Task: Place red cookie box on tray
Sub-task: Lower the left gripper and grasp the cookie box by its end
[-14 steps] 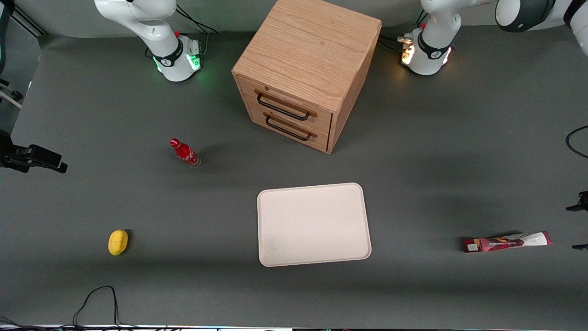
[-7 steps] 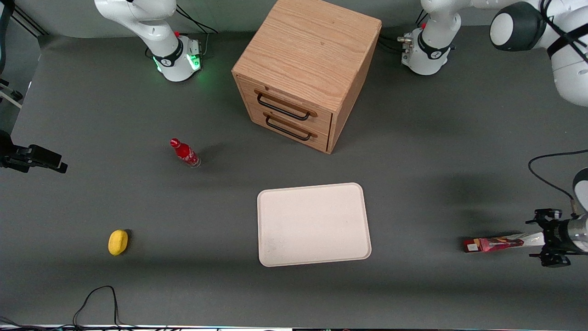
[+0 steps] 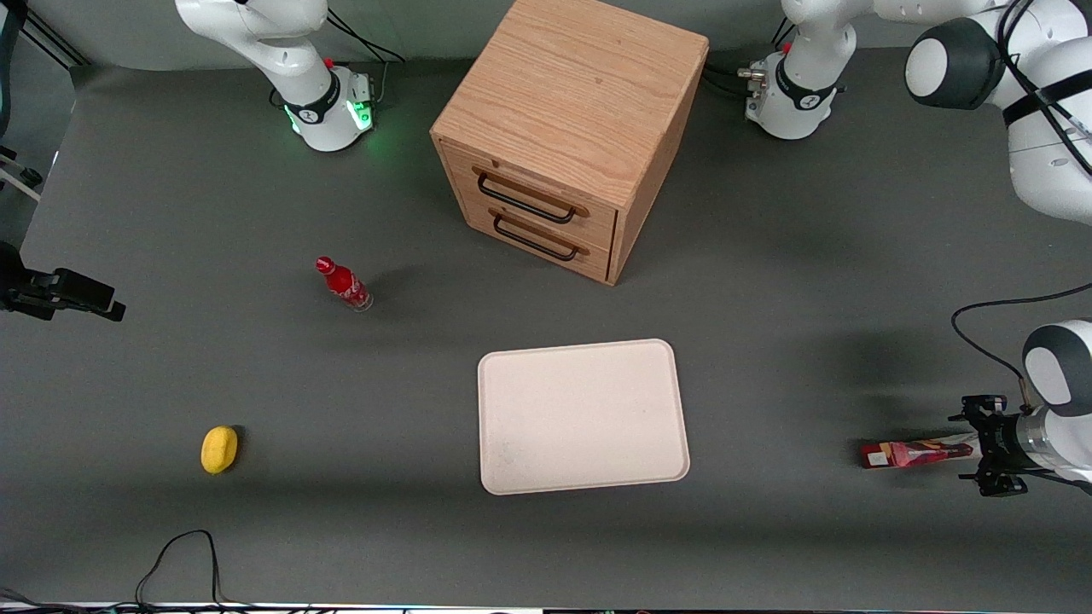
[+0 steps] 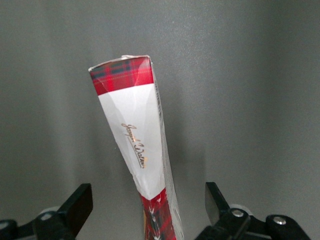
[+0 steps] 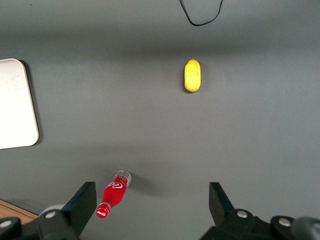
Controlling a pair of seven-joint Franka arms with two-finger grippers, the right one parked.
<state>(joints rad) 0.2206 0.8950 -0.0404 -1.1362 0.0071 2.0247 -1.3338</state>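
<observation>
Out toward the working arm's end of the table, front view first: the red cookie box [image 3: 917,453] lies flat on the grey table [image 3: 810,546], well apart from the tray [image 3: 583,416]. From the tray, the box sits at about three o'clock on this picture's face. The gripper [image 3: 988,456] is still well above the box's outer end, black fingers [image 3: 990,489] spread, one on each side of that end. The wooden drawer cabinet [image 3: 567,132] stands at twelve o'clock from the tray, farther from the camera. A small red bottle [image 3: 343,284] stands at ten o'clock, a yellow lemon [image 3: 219,448] out at nine, toward the parked arm's end.

Left wrist view now: the box [image 4: 137,145] runs straight between the two fingers [image 4: 77,206], plaid red end pointing away, white panel with script lettering facing up. Clear gap on both sides, jaws apart, nothing clamped.

Right wrist view: tray corner [image 5: 17,107], bottle [image 5: 115,192] and lemon [image 5: 192,75] all resting on the table.
</observation>
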